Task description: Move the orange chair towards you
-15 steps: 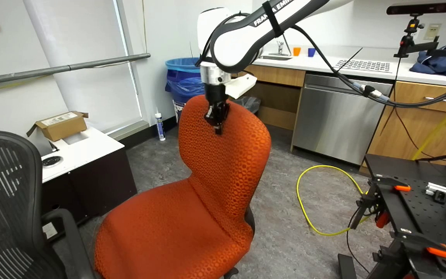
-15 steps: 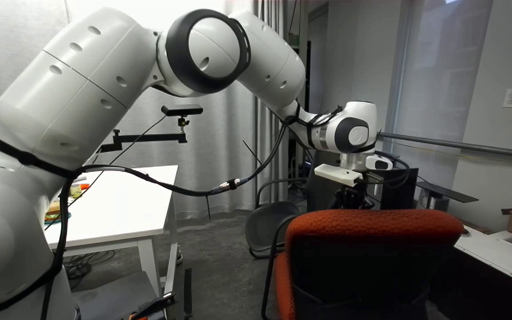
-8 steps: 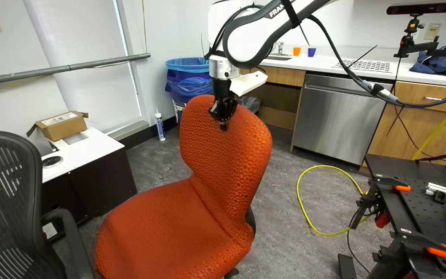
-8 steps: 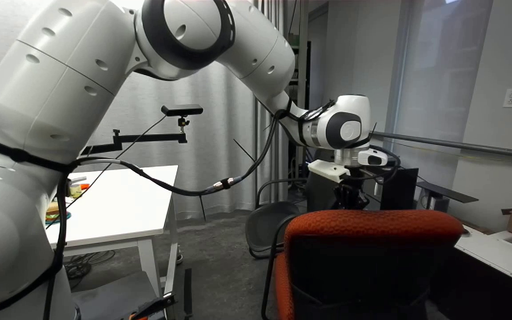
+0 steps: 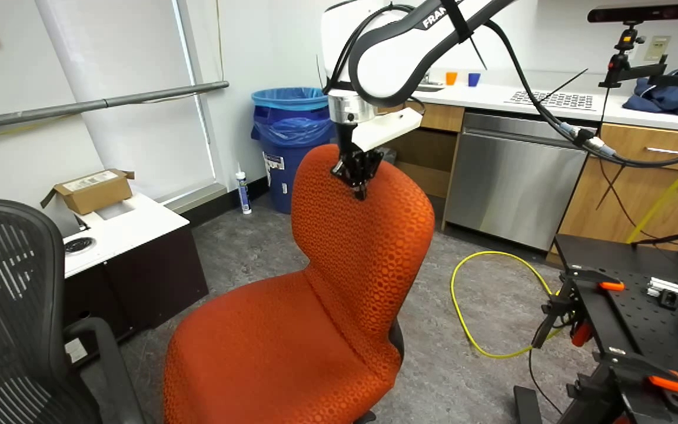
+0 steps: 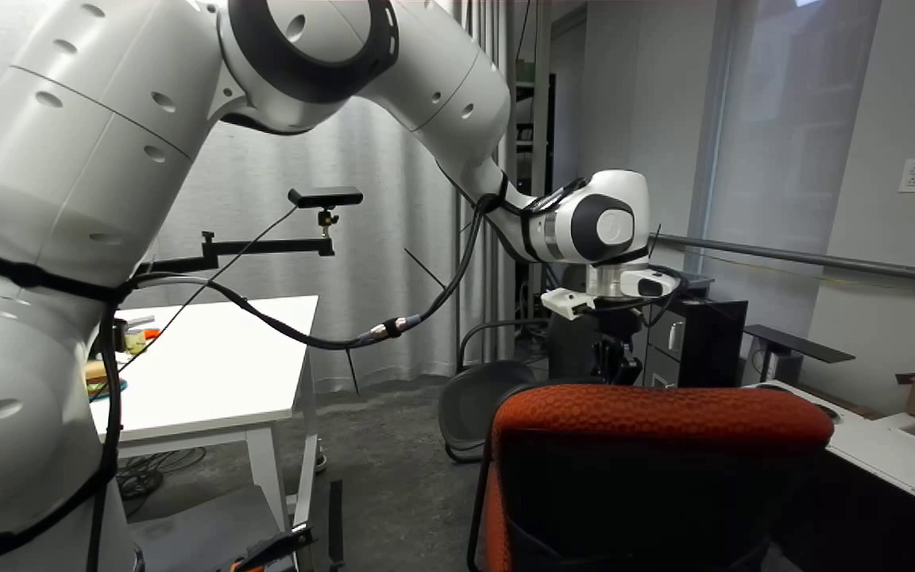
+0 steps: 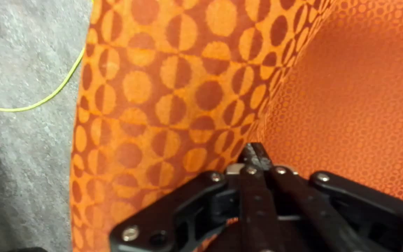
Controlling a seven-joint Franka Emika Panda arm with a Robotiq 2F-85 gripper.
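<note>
The orange chair (image 5: 277,347) stands on the floor with its patterned backrest upright. In an exterior view its backrest (image 6: 664,409) shows from behind. My gripper (image 5: 360,193) points down on the seat side of the backrest, near its upper part, and appears to be against it. In the wrist view the gripper (image 7: 255,148) is shut, its two fingertips together with nothing between them. The chair's fabric (image 7: 173,87) fills most of that view. In an exterior view the gripper's tips are hidden behind the backrest's top edge.
A black mesh chair (image 5: 9,306) stands beside the orange chair. A yellow cable (image 5: 457,306) lies on the floor between it and the black robot table (image 5: 639,330). A blue bin (image 5: 283,171) stands behind. A white table (image 6: 211,381) is at one side.
The arm has drawn back towards its base, with the gripper along the backrest. The orange chair has shifted the same way, mostly in the last half second. The gripper stays shut.
</note>
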